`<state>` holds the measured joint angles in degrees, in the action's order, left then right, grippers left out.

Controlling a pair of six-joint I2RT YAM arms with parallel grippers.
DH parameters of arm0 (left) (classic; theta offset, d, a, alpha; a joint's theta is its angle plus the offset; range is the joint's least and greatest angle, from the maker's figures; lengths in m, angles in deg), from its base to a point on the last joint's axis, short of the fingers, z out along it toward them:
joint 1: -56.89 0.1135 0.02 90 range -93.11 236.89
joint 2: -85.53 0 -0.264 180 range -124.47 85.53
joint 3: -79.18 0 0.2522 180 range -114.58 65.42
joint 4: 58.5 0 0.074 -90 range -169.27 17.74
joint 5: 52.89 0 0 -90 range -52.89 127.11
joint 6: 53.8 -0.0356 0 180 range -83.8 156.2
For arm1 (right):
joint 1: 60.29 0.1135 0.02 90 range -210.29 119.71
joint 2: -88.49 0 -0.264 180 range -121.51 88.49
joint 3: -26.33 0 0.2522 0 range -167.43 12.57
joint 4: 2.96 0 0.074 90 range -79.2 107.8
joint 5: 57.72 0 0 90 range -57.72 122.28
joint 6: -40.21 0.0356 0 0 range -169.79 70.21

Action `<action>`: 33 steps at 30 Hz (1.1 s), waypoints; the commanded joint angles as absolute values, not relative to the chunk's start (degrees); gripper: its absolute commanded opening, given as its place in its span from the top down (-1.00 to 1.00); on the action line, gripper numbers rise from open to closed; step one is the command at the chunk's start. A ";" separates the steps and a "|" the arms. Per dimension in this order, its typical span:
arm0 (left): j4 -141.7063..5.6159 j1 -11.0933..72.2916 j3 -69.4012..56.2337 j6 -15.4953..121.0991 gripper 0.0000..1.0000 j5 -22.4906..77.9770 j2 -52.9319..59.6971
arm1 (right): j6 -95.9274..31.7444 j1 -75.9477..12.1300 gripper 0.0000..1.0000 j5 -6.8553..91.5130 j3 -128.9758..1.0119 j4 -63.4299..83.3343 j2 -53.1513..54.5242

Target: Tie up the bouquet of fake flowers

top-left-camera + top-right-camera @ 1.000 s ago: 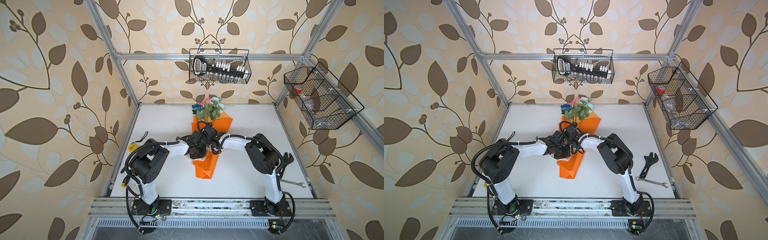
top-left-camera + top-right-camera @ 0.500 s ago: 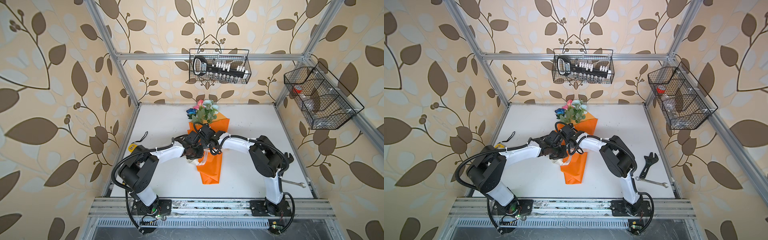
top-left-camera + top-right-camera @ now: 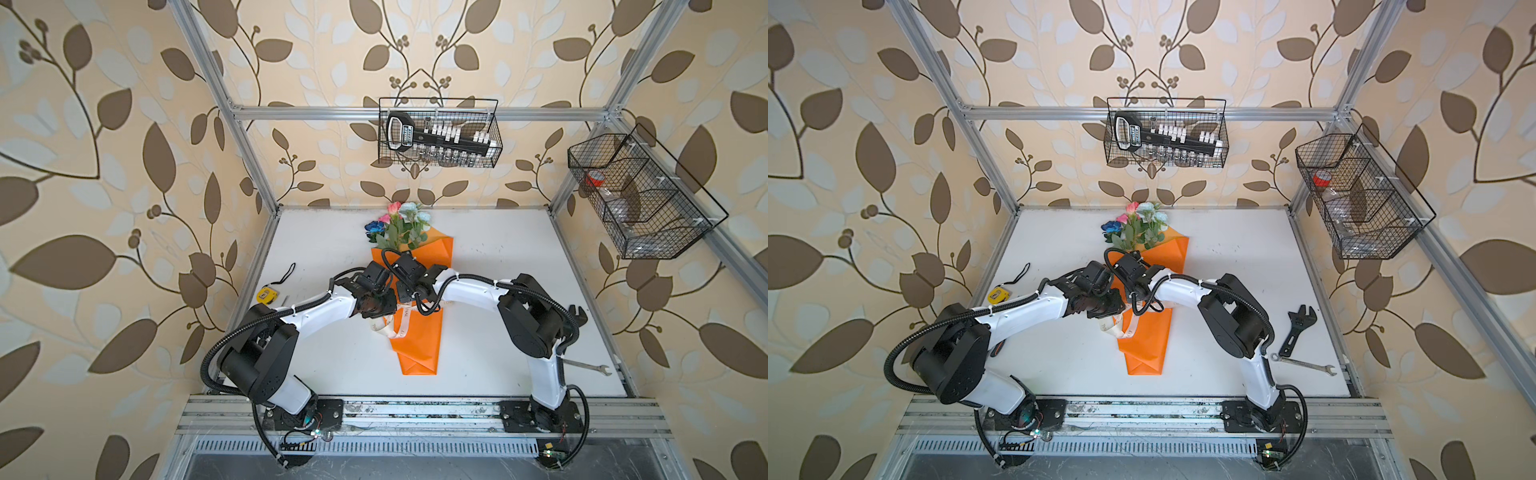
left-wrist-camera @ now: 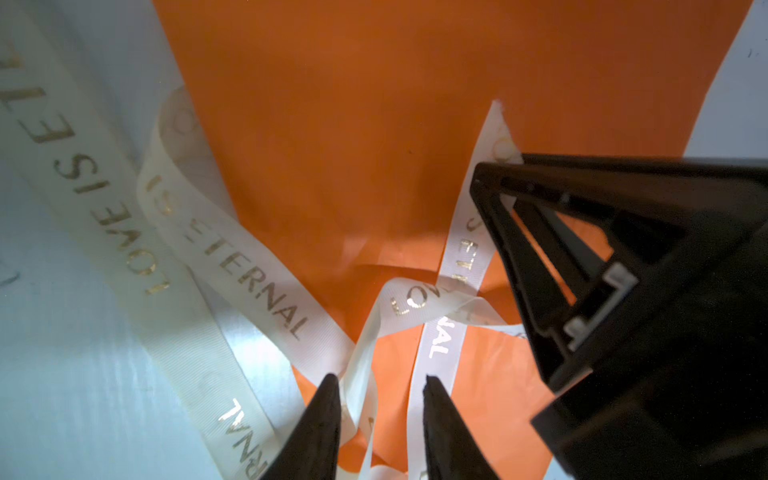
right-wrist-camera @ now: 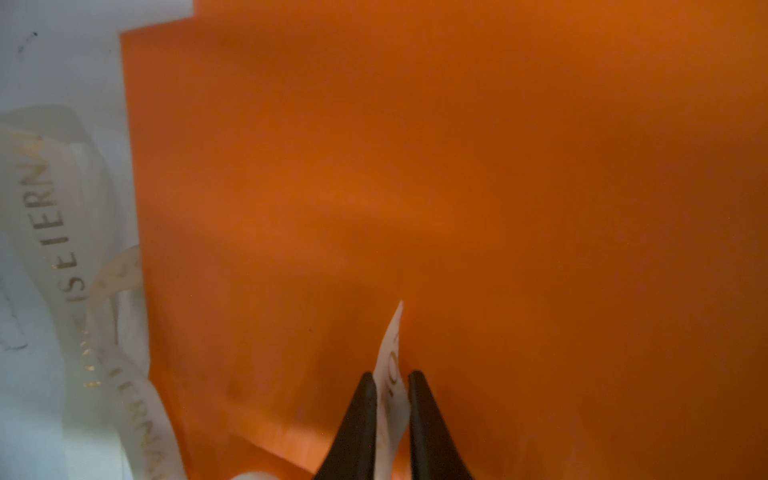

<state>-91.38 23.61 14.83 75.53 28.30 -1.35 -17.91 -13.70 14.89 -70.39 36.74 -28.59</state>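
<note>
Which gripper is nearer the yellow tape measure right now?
Left. In both top views the left gripper works at the orange wrap's left edge, the side facing the yellow tape measure. The right gripper is over the wrap's middle, beyond the left one.

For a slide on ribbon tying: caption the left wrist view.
Left gripper, jaws parted, straddles a strand of cream ribbon crossed over the orange bouquet wrapping.

Orange wrapping paper (image 5: 457,166) fills nearly everything here, smooth and flat. The right gripper (image 5: 391,374) has its dark fingertips (image 5: 361,407) a narrow gap apart, with the pointed end of the cream ribbon (image 5: 392,340) standing between them; gripped or loose, I can't tell. More gold-lettered ribbon loops over the white table (image 5: 50,62) beside the paper's edge.
</note>
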 commanded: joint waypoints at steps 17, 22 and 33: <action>-90.54 24.59 14.16 75.83 0.41 28.38 -2.07 | -20.03 -13.14 1.00 17.69 -74.48 35.85 -29.63; -96.20 26.95 16.31 75.56 0.25 30.10 2.43 | -22.82 -13.34 1.00 15.77 -72.12 31.83 -22.06; -95.15 34.74 21.05 78.64 -0.75 29.78 5.59 | -25.73 -16.43 1.00 13.20 -69.91 28.60 -13.48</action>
<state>-97.17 34.02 20.51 77.12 29.80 5.69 -24.56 -15.80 14.60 -71.98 28.63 -14.12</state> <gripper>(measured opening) 0.864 0.049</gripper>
